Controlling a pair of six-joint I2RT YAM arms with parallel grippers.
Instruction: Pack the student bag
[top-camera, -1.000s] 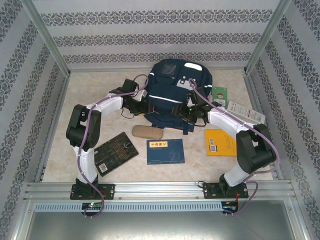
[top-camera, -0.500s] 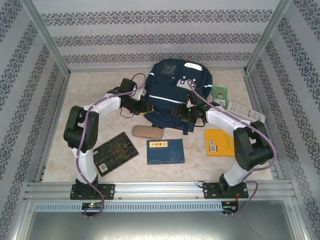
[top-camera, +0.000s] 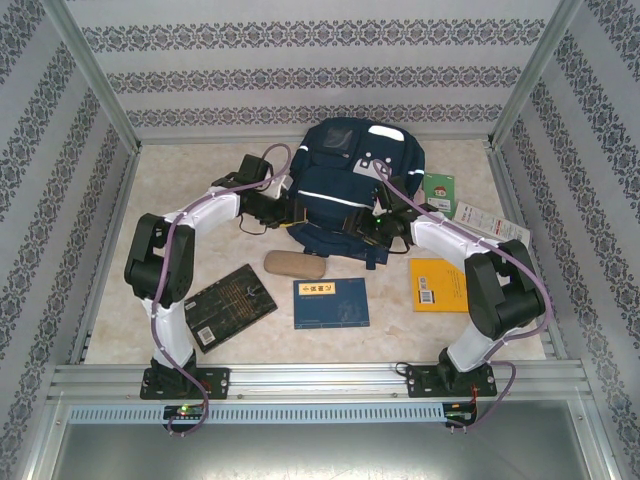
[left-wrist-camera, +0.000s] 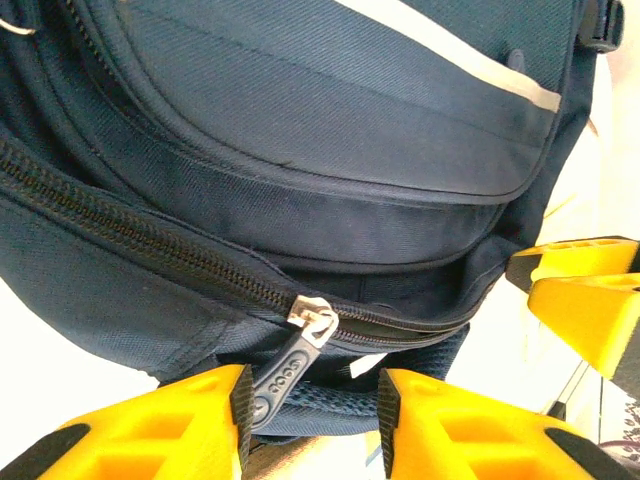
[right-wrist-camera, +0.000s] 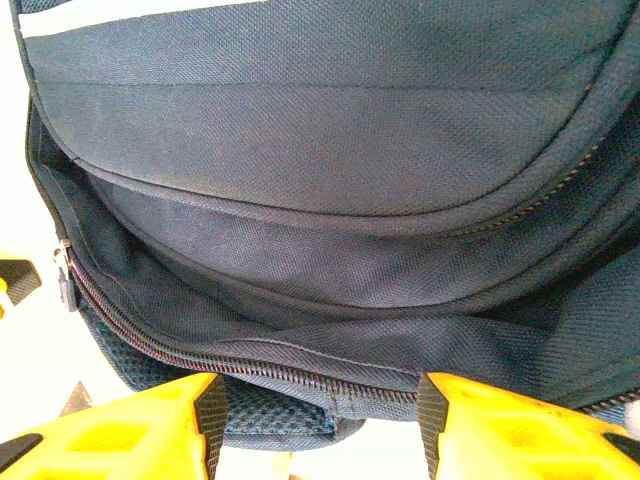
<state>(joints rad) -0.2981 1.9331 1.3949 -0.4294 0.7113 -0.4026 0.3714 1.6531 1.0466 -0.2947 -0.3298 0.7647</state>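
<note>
The counter (top-camera: 200, 180) is pale and marbled. The bag (top-camera: 350, 190) lies at its far middle, navy with white stripes, its near edge facing the arms' bases.

The left arm (top-camera: 165, 260) reaches in from the bag's left and the right arm (top-camera: 490, 280) from its right. Both wrists sit close against the bag's near edge.

On the near part of the counter, a black book (top-camera: 225, 305) lies by the left arm, a blue book (top-camera: 331, 302) in the middle and a yellow book (top-camera: 440, 285) by the right arm. A tan case (top-camera: 294, 266) lies between the bag and the blue book. A green booklet (top-camera: 438, 192) and a white packet (top-camera: 490, 222) lie just right of the bag.

The left jaws stand open with a clear gap and grip nothing. In the left wrist view their yellow fingers (left-wrist-camera: 160, 430) flank the bag's lower zip. The zip pull (left-wrist-camera: 290, 370) hangs into the gap, close to the finger on that view's left; contact cannot be told.

The right jaws are partly open and hold nothing. Their fingers (right-wrist-camera: 130, 430) bracket the bag's zipped seam (right-wrist-camera: 300, 375), with dark mesh just below it.
</note>
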